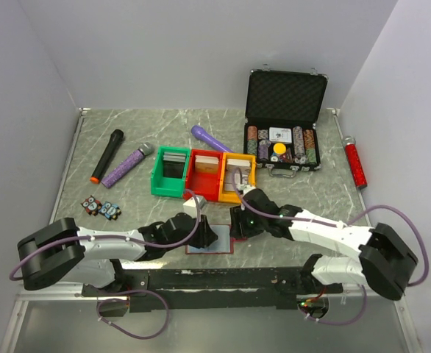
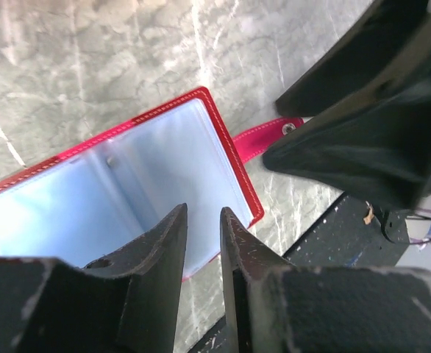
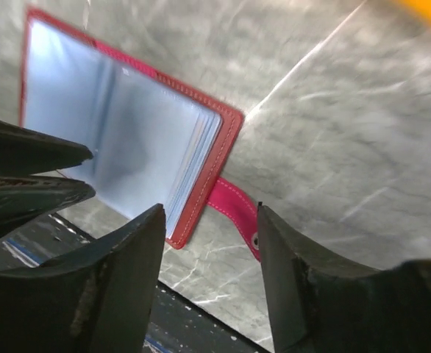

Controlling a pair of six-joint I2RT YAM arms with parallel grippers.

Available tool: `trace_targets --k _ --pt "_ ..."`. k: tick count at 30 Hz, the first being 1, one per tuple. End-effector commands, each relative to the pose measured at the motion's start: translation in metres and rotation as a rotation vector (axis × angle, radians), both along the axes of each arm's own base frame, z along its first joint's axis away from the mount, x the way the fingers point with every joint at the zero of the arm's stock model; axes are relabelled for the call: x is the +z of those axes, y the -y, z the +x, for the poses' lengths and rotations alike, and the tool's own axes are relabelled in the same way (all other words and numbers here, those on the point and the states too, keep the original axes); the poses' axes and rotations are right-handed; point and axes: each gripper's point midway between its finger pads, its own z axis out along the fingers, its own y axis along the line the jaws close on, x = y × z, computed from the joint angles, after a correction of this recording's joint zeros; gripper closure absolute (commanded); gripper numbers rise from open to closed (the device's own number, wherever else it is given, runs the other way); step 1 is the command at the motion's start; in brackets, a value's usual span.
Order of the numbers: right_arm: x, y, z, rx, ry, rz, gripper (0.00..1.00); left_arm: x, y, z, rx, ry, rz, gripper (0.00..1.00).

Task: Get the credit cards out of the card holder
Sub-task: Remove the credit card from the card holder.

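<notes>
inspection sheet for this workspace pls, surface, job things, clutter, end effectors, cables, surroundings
surface: grey marbled table, no spills seen
job's things: card holder lies open, pale sleeves up, snap tab out to one side; no loose card seen
clutter: green bin, red bin, yellow bin in a row; open chip case; black mic, glitter mic, purple mic; red tube at right edge
end effectors: left end effector narrowly open over the holder, empty; right end effector wide open over the tab, empty
cables: purple cables loop off both arms
surroundings: pale walls; nothing else seen
</notes>
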Motion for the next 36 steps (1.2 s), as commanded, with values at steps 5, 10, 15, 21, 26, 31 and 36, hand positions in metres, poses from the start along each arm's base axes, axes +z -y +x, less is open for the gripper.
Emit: trace_targets --k 5,10,15,21,26,31,36 --pt "0.005 0.026 0.016 -0.067 0.027 0.011 0.38 0.004 -0.007 0.003 0.041 0.014 -0.012 0.70" --pt "-0.004 0.016 0.008 -0.039 -0.037 0.074 0.44 0.004 -0.006 0.002 0.038 0.011 -0.021 0.70" --pt "-0.008 0.003 0.000 0.000 -0.081 0.140 0.47 0.005 -0.007 0.001 0.044 0.009 -0.030 0.70" --pt "-0.010 -0.008 -0.011 0.045 -0.132 0.205 0.49 0.002 -0.012 -0.001 0.048 0.004 -0.039 0.70" --pt "-0.012 -0.016 -0.010 0.052 -0.153 0.228 0.54 0.002 -0.009 -0.001 0.039 0.005 -0.036 0.70" --pt "-0.014 -0.017 -0.009 0.055 -0.163 0.229 0.63 0.001 -0.010 -0.002 0.037 0.001 -0.038 0.71" --pt "-0.010 -0.016 -0.009 0.053 -0.149 0.234 0.72 0.003 -0.011 -0.003 0.040 0.003 -0.048 0.71"
